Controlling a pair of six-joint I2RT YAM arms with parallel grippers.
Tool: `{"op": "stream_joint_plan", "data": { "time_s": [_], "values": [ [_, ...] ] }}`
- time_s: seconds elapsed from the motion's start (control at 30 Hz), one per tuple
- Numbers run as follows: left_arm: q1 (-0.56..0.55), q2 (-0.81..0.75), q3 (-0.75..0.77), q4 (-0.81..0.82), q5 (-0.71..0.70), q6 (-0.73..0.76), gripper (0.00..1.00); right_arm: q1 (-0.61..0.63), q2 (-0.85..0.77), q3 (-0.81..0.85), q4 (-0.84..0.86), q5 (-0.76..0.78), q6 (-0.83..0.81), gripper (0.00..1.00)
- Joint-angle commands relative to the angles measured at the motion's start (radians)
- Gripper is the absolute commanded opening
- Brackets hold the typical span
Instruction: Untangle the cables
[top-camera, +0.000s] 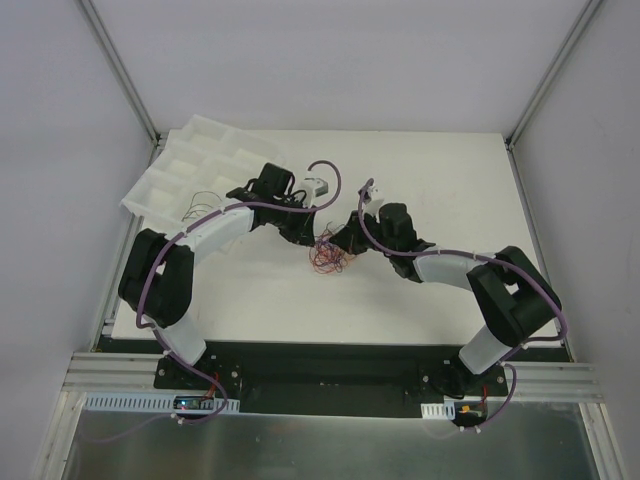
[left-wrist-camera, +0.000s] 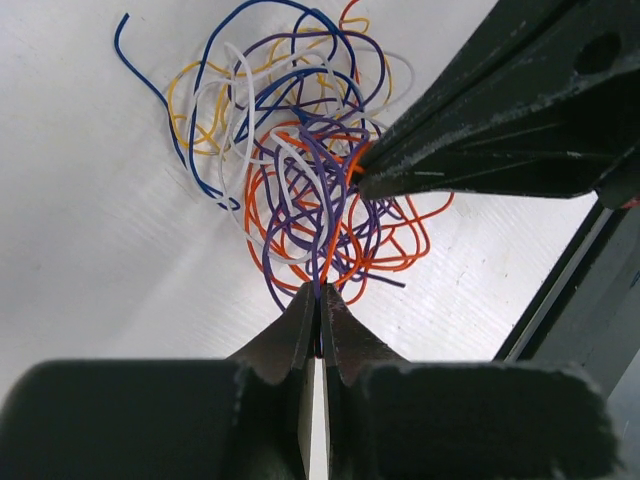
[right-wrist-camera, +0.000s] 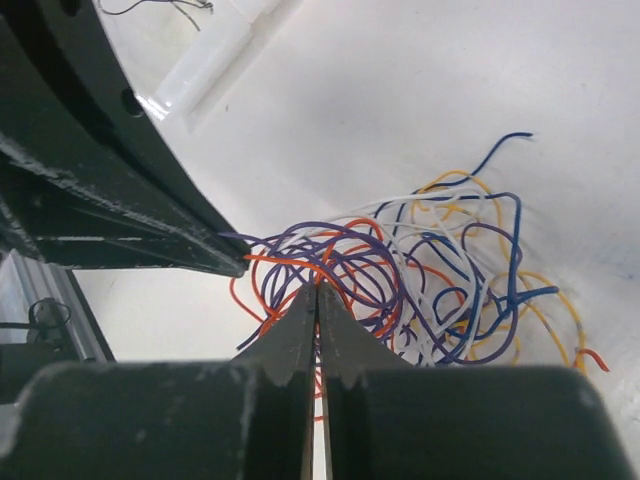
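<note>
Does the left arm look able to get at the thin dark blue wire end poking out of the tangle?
Probably: nothing blocks the dark blue wire end, but the left pincer is shut on tangled wires.

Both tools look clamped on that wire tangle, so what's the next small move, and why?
Probably ease the left tool and right tool slowly apart. Both are shut on strands of the cables, purple and orange ones running into their tips, and the loops between them lie densely knotted. A gentle pull should show which strands slide free.
</note>
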Motion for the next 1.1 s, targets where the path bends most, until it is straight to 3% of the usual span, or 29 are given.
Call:
{"op": "stream_joint_plan", "data": {
  "time_s": [0.0,0.2,0.53,0.83,1.07],
  "values": [
    [0.003,-0.041,0.04,-0.046,0.014,0.032,0.0,-0.005,-0.017,0.015,-0.025,0.084,-0.006,0.02],
    [0.002,-0.089,0.036,-0.046,0.037,0.032,0.0,-0.005,-0.013,0.035,-0.094,0.154,-0.002,0.12],
    [-0.003,-0.101,0.009,-0.034,0.089,0.029,0.0,0.001,-0.003,0.052,-0.108,0.122,-0.014,0.28],
    [-0.003,-0.125,0.0,-0.029,0.008,0.026,0.0,0.01,-0.115,-0.041,-0.022,0.137,-0.058,0.46],
    [-0.003,-0.124,0.003,-0.031,0.027,0.026,0.0,0.008,-0.18,-0.108,0.077,0.116,-0.097,0.5]
  ]
}}
